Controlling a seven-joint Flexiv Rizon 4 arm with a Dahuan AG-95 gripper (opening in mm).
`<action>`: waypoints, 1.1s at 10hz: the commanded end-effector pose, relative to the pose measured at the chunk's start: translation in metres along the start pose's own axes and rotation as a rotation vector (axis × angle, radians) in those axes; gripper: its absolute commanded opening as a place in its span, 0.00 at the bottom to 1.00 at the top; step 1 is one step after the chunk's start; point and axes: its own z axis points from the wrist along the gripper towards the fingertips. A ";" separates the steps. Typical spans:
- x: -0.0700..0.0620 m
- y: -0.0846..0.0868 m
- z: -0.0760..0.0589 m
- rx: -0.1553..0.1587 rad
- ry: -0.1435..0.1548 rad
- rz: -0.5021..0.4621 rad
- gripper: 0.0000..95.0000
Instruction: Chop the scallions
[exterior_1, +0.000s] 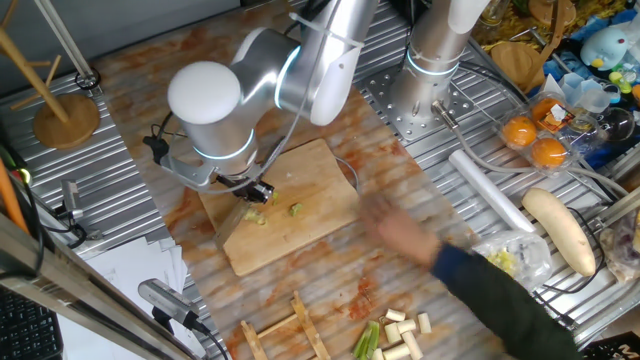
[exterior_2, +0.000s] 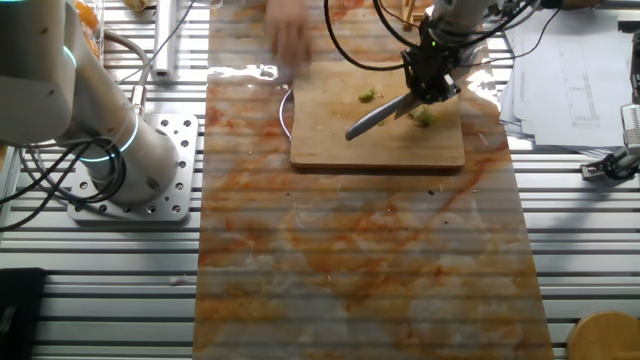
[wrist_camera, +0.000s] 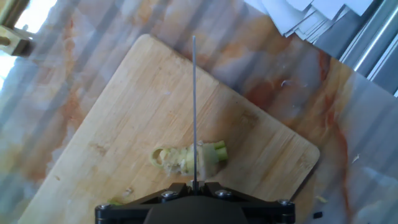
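The gripper (exterior_2: 432, 85) is clamped on a knife (wrist_camera: 194, 106) over the wooden board (wrist_camera: 124, 118). A scallion piece (wrist_camera: 189, 158) lies directly under the blade near its heel, its long axis crosswise to the edge

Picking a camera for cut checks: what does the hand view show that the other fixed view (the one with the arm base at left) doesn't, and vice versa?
Hand view only: the knife seen edge-on as a thin line, crossing the scallion stalk, whose cut end and frayed layers are clear.

Other fixed view only: the whole wooden board, the gripper holding the knife from outside, a second green bit apart from the blade, and a blurred hand beyond the board.

Both: knife, board, scallion under the blade.
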 end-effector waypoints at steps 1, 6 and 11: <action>-0.002 -0.002 0.006 0.001 -0.008 0.000 0.00; 0.004 -0.001 0.036 -0.003 -0.008 -0.040 0.00; 0.008 0.000 0.042 -0.025 -0.002 -0.119 0.00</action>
